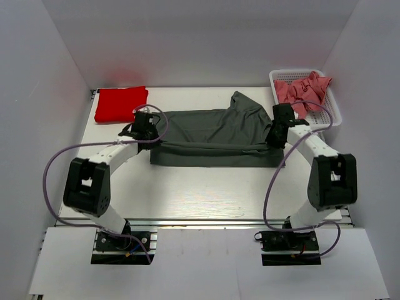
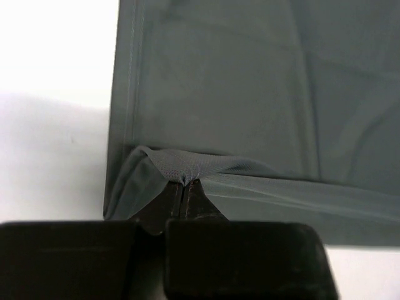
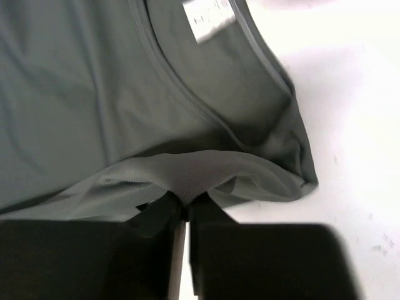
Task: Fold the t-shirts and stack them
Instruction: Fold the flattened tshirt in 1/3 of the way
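Observation:
A dark grey t-shirt (image 1: pixel 215 134) lies spread across the middle of the table, its front edge lifted into a taut fold. My left gripper (image 1: pixel 152 134) is shut on the shirt's left end; in the left wrist view its jaws (image 2: pixel 184 187) pinch a peak of grey fabric (image 2: pixel 250 94). At the shirt's right end my right gripper (image 1: pixel 275 139) is shut on the cloth, its jaws (image 3: pixel 186 209) holding a bunched fold of the grey t-shirt (image 3: pixel 94 94). A folded bright red t-shirt (image 1: pixel 120 104) lies at the back left. Dusty pink t-shirts (image 1: pixel 303 89) are heaped in the basket.
A white mesh basket (image 1: pixel 334 112) stands at the back right corner, next to my right arm. White walls close in the table on three sides. The white table (image 1: pixel 206 194) runs bare between the shirt and the arm bases.

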Available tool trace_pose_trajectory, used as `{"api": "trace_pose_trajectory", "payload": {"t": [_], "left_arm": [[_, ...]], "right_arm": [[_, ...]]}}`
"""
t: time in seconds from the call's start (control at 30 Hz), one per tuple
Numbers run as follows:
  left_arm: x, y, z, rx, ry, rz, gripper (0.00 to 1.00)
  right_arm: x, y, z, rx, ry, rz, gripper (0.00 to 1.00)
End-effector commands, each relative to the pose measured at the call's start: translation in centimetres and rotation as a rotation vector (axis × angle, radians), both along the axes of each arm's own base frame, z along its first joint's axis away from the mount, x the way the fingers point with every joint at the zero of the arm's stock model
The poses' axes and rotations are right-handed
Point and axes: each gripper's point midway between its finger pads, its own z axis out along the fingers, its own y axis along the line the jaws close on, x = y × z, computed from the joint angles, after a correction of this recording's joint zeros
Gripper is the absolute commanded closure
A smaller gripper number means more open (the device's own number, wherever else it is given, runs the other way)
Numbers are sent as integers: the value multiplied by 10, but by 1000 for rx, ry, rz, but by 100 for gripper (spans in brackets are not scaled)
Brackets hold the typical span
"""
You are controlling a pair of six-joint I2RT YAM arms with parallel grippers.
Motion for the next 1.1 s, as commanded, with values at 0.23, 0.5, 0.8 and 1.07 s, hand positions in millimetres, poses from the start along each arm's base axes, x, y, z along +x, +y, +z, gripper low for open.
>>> {"api": "trace_pose_trajectory", "payload": {"t": [0.23, 0.5, 0.8, 1.07], "left_arm": [[49, 30, 13, 107, 85, 196, 0], [42, 12, 38, 40, -22, 91, 0], [28, -50, 4, -155, 17, -196, 0], [-7, -48, -55, -156, 178, -187, 0]], "right_arm": [[75, 5, 26, -33, -22, 56, 42], [40, 14, 36, 19, -112, 125, 22], [12, 5, -19, 3, -65, 141, 10], [-7, 17, -53, 102, -57, 162, 10]]}}
